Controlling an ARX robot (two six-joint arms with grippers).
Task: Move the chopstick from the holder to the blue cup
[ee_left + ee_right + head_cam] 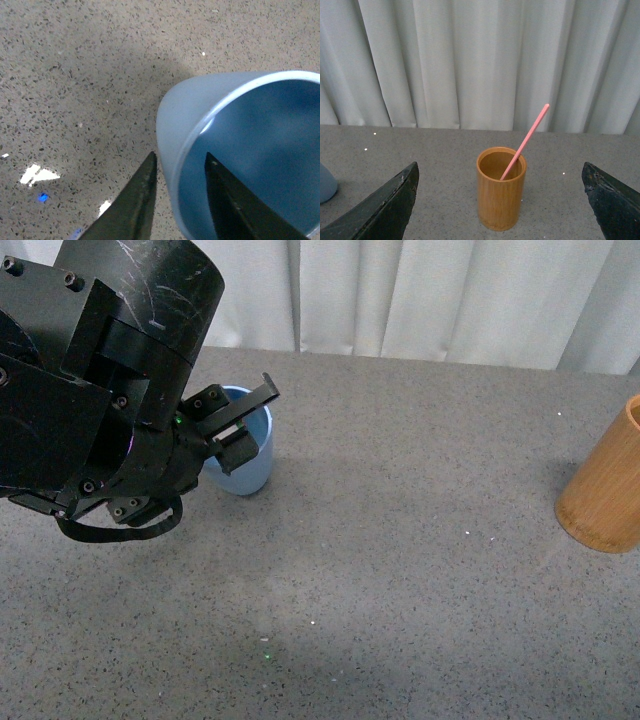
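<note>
The light blue cup (pixel 252 462) stands upright on the grey table at the left. My left gripper (pixel 238 425) is closing at its rim. In the left wrist view the cup (pixel 240 145) fills the right side, and the left gripper (pixel 180 156) straddles its wall, one finger outside and one inside. The orange-brown holder (pixel 605 490) is cut off at the right edge of the front view. In the right wrist view the holder (pixel 501 192) stands upright with one pink chopstick (pixel 526 139) leaning in it. My right gripper (pixel 500 167) is open wide and empty, a short way from the holder.
The speckled grey table (pixel 400 570) runs back to a white curtain (pixel 420 295). My left arm's black body (pixel 90 390) covers the front view's upper left. The cup's edge shows in the right wrist view (pixel 326 182).
</note>
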